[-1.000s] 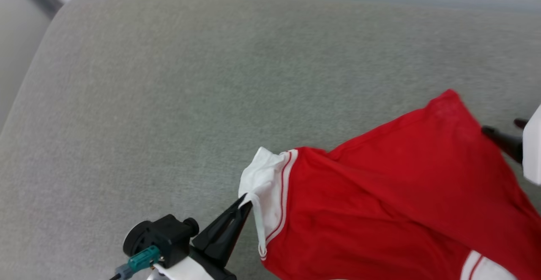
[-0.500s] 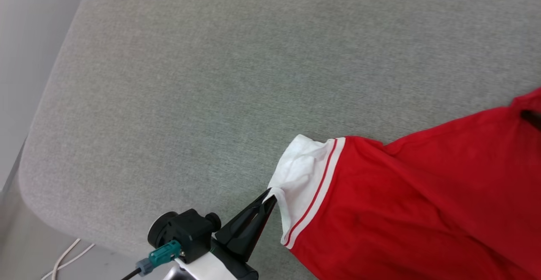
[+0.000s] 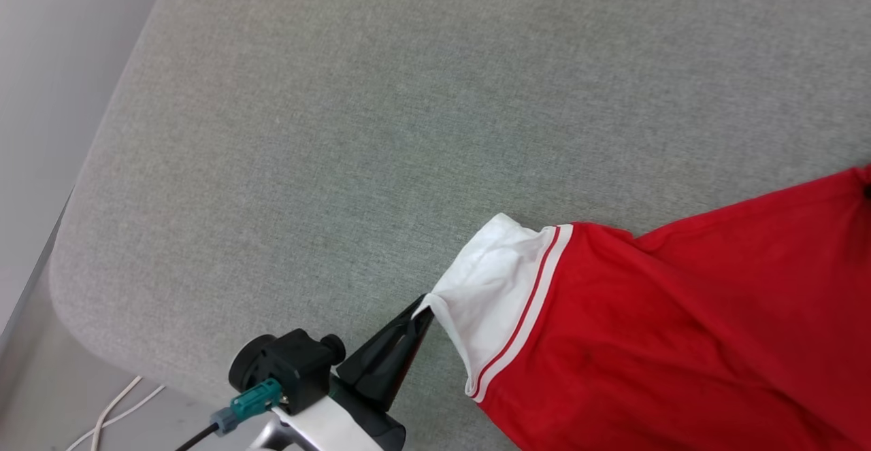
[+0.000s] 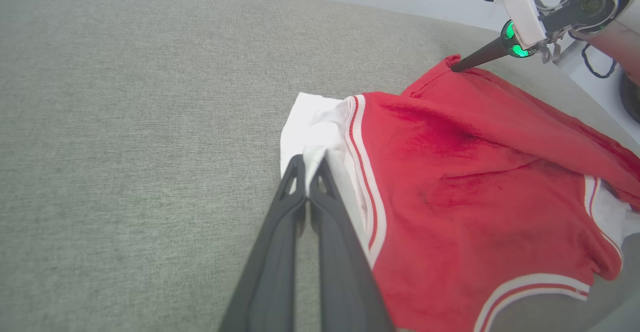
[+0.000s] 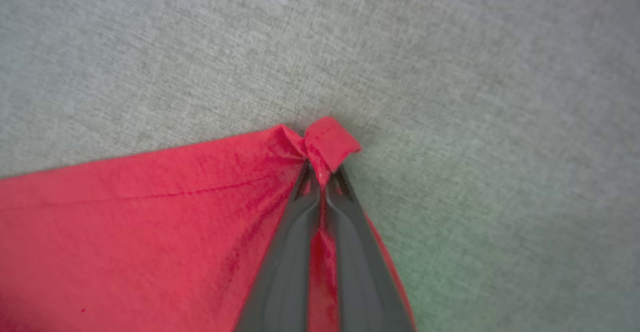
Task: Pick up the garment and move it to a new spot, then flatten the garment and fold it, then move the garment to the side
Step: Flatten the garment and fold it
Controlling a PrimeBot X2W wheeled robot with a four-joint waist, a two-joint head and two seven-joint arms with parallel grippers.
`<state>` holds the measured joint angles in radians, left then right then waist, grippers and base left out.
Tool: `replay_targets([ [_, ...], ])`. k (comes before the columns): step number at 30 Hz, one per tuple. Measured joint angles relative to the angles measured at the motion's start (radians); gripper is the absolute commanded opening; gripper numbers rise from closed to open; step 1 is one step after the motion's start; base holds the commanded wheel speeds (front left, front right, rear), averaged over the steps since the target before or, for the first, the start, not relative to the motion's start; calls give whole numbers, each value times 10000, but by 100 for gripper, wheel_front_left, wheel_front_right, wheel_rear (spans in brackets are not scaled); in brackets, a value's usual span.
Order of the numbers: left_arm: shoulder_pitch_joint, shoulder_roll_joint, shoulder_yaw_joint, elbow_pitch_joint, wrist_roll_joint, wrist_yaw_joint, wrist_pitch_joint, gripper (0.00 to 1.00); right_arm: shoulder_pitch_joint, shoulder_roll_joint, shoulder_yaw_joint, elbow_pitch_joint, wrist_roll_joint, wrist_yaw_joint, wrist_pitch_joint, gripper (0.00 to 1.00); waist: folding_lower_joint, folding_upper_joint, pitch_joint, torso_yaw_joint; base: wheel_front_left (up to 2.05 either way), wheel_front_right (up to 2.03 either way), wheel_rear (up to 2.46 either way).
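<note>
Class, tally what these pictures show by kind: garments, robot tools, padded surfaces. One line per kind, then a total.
garment: 1
tools: 2 (left tool, right tool)
grey padded surface: 1
Total: 4

No lettering, number or brand mark can be read on the red-and-white jersey or the grey upholstered surface beneath it.

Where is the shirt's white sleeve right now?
In the head view the white sleeve is low and right of centre on the grey cushion, its tip pinched by the left gripper, the red body spreading to its right.
</note>
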<state>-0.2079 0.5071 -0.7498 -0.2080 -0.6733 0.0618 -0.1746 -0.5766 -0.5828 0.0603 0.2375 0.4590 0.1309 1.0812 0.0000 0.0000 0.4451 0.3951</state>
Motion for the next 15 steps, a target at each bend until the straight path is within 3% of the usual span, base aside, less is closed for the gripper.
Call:
replay_targets([
  [7,3,389,270,-77,0,155,0,0,174,203,491,291,460,0,-667,0,1,0,-727,-439,0,0,0],
  [15,5,1264,980,-612,-65,539,146,0,114,134,825,-242,1264,0,-1860,0,1,0,-1918,-1240,0,0,0],
])
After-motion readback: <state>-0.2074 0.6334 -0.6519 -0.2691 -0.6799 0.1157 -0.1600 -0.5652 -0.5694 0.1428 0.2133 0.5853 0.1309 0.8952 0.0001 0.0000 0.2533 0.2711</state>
